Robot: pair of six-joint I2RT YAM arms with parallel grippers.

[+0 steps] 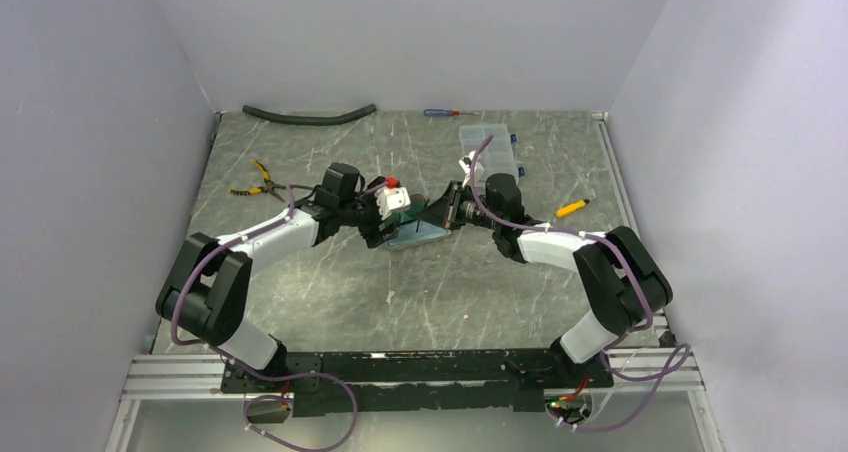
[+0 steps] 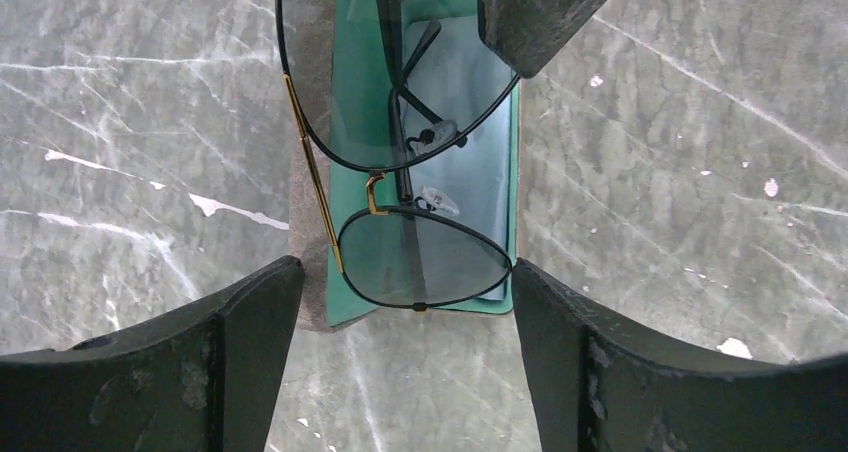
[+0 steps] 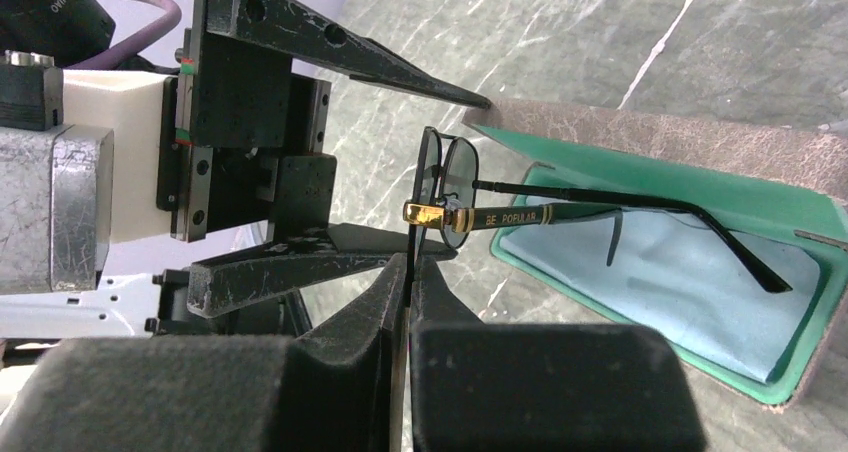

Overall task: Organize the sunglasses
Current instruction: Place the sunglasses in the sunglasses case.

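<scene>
The sunglasses (image 2: pixel 425 257), thin dark wire frames with gold bridge and hinges and greyish lenses, hang folded over the open brown case with teal lining (image 2: pixel 350 102). My right gripper (image 3: pixel 410 267) is shut on the rim of one lens and holds the sunglasses (image 3: pixel 520 215) just above the case (image 3: pixel 700 177); one of its fingers (image 2: pixel 540 12) shows in the left wrist view. My left gripper (image 2: pixel 405 297) is open, its fingers either side of the near lens without touching it. In the top view both grippers, left (image 1: pixel 385 222) and right (image 1: pixel 440 212), meet over the case (image 1: pixel 415 237).
Yellow-handled pliers (image 1: pixel 255 182) lie at the far left. A black hose (image 1: pixel 310 115) and a screwdriver (image 1: pixel 440 113) lie along the back wall. A clear plastic box (image 1: pixel 490 142) and a yellow tool (image 1: pixel 572 208) sit at the right.
</scene>
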